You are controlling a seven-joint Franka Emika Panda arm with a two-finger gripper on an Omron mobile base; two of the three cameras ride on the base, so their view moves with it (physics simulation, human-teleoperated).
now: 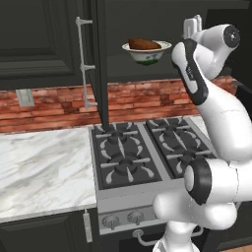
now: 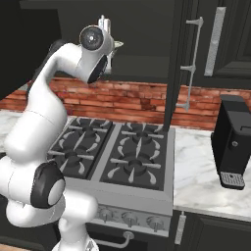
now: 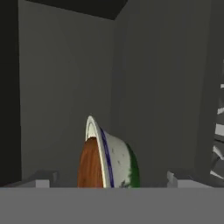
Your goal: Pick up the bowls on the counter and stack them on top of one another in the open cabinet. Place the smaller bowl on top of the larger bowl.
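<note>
Brown smaller bowl [image 1: 144,44] inside larger bowl [image 1: 147,54], jaws wide apart, empty.

No text, label, brand, number or sign can be read anywhere in these pictures. The larger bowl [image 1: 147,53] carries only a painted blue line and green marks, which form no letters. The stove knobs [image 1: 124,219] have no legible markings, and the black coffee machine [image 2: 234,147] on the counter [image 1: 44,170] shows a small round mark on its front that is too small to read. The pale wall outlet [image 1: 24,97] on the brick is blank as far as can be told.
</note>
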